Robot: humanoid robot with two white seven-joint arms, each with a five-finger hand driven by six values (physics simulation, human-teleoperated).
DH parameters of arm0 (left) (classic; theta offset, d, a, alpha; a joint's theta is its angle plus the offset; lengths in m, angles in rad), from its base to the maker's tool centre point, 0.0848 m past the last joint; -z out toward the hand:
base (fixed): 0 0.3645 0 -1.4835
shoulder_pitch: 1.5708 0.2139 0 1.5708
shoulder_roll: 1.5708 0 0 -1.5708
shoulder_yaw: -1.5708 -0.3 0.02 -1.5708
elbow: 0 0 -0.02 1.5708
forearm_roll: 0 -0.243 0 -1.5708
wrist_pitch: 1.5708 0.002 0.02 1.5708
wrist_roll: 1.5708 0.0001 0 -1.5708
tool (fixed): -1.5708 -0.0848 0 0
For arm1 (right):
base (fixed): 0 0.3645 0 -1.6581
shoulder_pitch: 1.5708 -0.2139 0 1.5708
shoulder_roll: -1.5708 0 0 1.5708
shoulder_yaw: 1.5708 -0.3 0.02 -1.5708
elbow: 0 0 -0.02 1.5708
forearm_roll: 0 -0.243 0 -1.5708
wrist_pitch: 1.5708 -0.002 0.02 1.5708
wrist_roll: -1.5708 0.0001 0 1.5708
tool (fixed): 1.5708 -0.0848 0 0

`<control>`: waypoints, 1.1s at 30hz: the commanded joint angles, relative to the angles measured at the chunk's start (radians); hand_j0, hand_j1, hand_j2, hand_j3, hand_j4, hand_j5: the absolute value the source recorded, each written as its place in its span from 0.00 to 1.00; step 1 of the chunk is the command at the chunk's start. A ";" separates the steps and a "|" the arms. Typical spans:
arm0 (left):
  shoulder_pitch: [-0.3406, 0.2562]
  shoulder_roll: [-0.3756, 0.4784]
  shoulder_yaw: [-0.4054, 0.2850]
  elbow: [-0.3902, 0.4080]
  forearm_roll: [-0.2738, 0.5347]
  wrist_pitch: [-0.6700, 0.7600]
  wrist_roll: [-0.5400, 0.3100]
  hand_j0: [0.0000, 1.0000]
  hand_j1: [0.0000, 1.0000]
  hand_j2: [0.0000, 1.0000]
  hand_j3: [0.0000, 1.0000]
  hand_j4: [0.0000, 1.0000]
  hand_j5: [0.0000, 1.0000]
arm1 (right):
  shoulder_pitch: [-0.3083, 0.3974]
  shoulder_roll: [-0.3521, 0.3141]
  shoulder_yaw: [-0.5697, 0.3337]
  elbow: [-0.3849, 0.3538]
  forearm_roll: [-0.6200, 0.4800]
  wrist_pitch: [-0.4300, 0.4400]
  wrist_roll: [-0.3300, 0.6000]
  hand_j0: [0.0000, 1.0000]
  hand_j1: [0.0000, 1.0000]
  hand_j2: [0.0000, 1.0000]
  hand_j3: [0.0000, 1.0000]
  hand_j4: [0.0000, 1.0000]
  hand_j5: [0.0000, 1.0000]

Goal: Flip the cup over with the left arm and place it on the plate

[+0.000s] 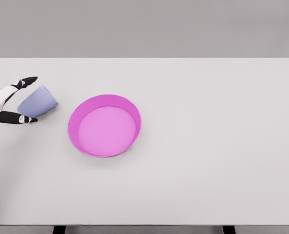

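while the left robot hand (22,100) reaches in from the left edge, its black-tipped fingers (29,79) stand spread on either side of the cup (37,102), one above it and one below. whether they press on the cup cannot be told. the cup, pale blue, lies tilted on the white surface (207,146) near its left end, its wide end toward the plate (104,125). the plate, pink with a raised rim, sits just right of the cup, apart from it, with nothing in it.
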 commanded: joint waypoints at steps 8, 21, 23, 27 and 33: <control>-0.044 -0.033 -0.001 0.031 -0.097 0.015 0.000 1.00 1.00 1.00 1.00 1.00 1.00 | 0.000 0.000 0.000 -0.001 0.000 0.000 0.000 1.00 1.00 1.00 1.00 1.00 1.00; -0.097 -0.069 -0.039 0.060 -0.105 0.091 0.000 1.00 1.00 1.00 1.00 1.00 1.00 | 0.000 0.000 0.000 -0.001 0.000 0.000 0.000 1.00 1.00 1.00 1.00 1.00 1.00; -0.109 -0.072 -0.065 0.064 -0.105 0.091 0.000 1.00 1.00 1.00 1.00 1.00 1.00 | -0.002 0.000 0.000 0.000 0.000 0.000 0.000 1.00 1.00 1.00 1.00 1.00 1.00; -0.121 -0.072 -0.085 0.074 -0.105 0.090 0.002 1.00 1.00 1.00 1.00 1.00 1.00 | 0.000 0.000 0.000 0.000 0.000 0.000 0.000 1.00 1.00 1.00 1.00 1.00 1.00; -0.150 -0.072 -0.110 0.074 -0.104 0.091 0.002 1.00 1.00 1.00 1.00 1.00 1.00 | 0.000 0.000 0.000 -0.001 0.000 0.000 0.000 1.00 1.00 1.00 1.00 1.00 1.00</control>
